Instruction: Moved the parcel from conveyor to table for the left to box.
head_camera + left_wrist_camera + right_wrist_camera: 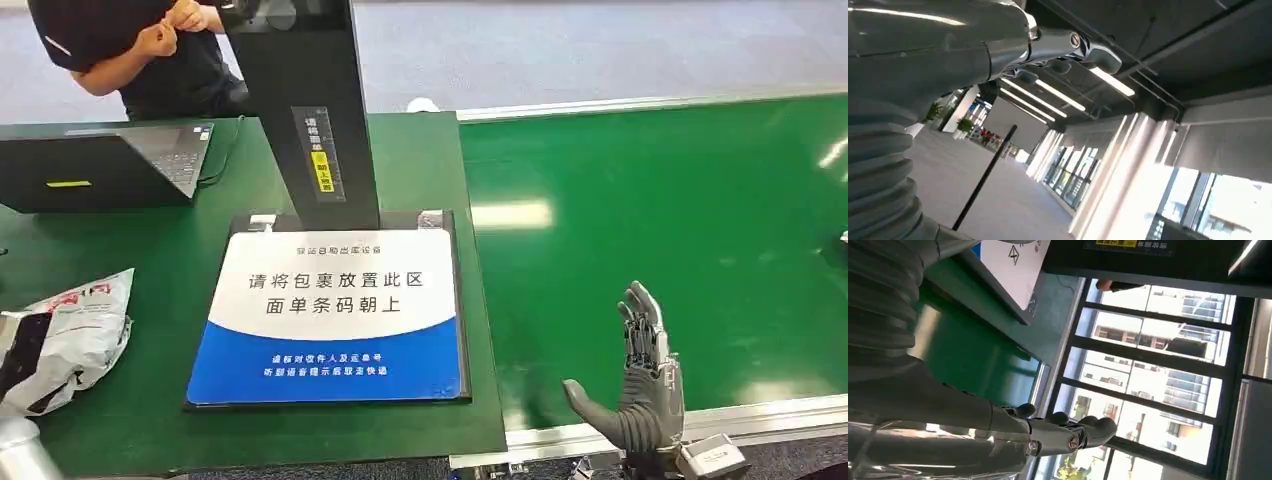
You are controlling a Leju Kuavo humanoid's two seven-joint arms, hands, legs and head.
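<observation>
The parcel [62,340], a crumpled grey-white poly bag with red print, lies on the green table [130,420] at the far left. A silver part of my left arm [15,448] shows just below it. My left hand [1068,47] points up toward the ceiling in the left wrist view, fingers stretched out and holding nothing. My right hand [640,375] stands upright over the near edge of the green conveyor [680,230], fingers spread and empty. Its fingers [1073,432] are extended in the right wrist view too.
A blue-and-white placard mat [330,310] lies mid-table under a black scanner post [300,100]. An open laptop [110,160] sits at the back left, with a person [140,50] behind it. A small object [840,245] shows at the conveyor's right edge.
</observation>
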